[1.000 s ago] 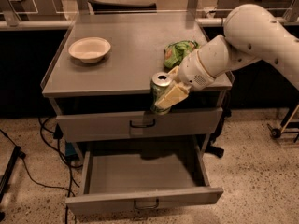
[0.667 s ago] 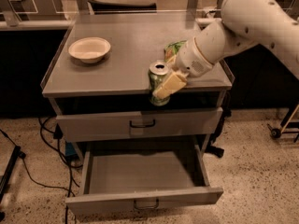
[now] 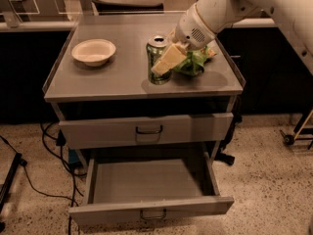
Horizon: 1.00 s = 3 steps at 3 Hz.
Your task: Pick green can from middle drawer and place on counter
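Observation:
The green can, silver top up, stands upright on or just above the counter, right of its middle. My gripper is shut on the can, reaching in from the upper right on a white arm; one cream finger lies across the can's front. The middle drawer is pulled open below and nothing shows inside it. Its low front panel has a small loop handle.
A pale bowl sits at the counter's left. A green-and-yellow snack bag lies just right of the can, under my wrist. A taller closed drawer front is above the open one. Cables trail on the floor at left.
My gripper has carried the can from beside the counter's front edge up and back over the counter top, where it now stands upright.

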Tool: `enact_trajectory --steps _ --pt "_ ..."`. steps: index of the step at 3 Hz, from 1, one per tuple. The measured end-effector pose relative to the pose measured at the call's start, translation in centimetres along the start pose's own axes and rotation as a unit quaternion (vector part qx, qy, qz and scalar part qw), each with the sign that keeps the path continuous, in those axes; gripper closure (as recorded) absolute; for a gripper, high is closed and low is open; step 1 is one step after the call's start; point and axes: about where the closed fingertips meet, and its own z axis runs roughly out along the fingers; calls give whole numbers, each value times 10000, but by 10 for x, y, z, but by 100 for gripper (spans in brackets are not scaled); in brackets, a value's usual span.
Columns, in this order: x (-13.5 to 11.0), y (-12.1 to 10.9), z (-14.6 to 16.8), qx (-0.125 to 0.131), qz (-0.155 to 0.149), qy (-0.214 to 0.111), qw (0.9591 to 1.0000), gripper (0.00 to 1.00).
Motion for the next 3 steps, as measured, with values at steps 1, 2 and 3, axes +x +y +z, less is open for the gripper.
enact_trajectory --steps 1,2,3 --pt "-6 -13 15 -13 44 -95 9999 100" --pt "8 -30 58 -26 207 -209 9996 100" --pt "12 -30 64 -73 233 -203 9995 100"
